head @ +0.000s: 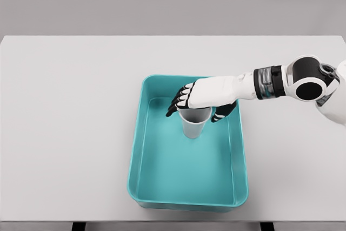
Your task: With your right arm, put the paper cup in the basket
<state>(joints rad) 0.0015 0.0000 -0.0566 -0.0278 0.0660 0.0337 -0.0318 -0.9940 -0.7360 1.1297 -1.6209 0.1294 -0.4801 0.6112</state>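
Right hand (203,94) fingers open around paper cup (193,123), upright inside basket (138,133). Your risk: withdraw w/ sideways drag and cup prob tips.

A white table (65,133) fills most of the view, its flat top plain and pale. Behind its far edge stands a grey wall (173,1). Below the near edge, two dark table legs (79,226) show.
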